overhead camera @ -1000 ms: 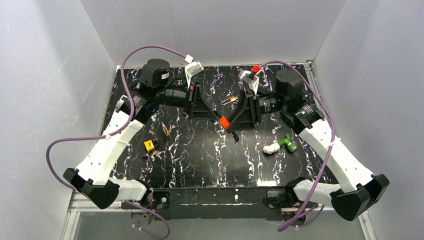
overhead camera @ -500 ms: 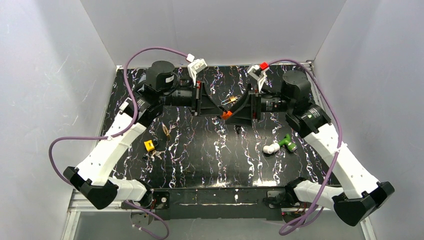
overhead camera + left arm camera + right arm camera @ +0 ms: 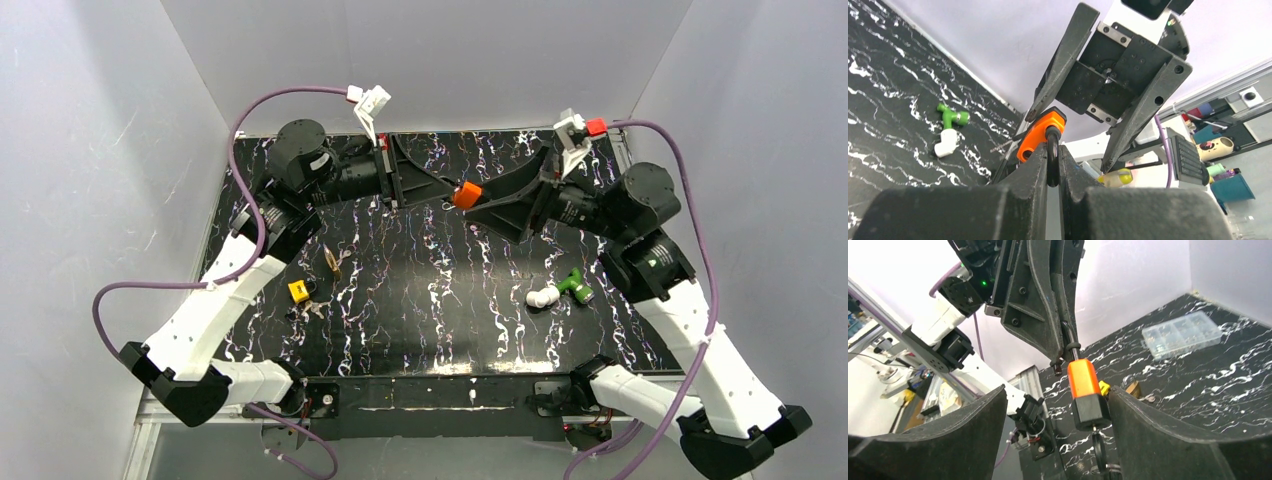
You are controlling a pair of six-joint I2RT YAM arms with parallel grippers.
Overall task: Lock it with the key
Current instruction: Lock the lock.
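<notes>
The orange padlock (image 3: 465, 194) hangs in the air over the back middle of the table. My left gripper (image 3: 1052, 162) is shut on its black shackle (image 3: 1052, 150), so the orange body (image 3: 1040, 135) sticks out past the fingertips. In the right wrist view the padlock (image 3: 1083, 385) points down, with a key (image 3: 1097, 447) and its ring hanging from the black bottom end. My right gripper (image 3: 1058, 392) stands open around the padlock's lower end without touching it; the padlock is closer to its right finger (image 3: 1168, 440). From above, the right gripper (image 3: 492, 208) faces the left gripper (image 3: 447, 192).
On the left of the table lie a small yellow lock (image 3: 298, 291), a brass padlock (image 3: 331, 258) and loose keys (image 3: 315, 308). A green and white toy (image 3: 560, 289) lies on the right. A clear plastic box (image 3: 1182, 333) sits on the table at the back.
The left gripper has closed on the shackle and lifted the padlock up and toward the back. The right gripper has opened wide and moved up and toward the back too.
</notes>
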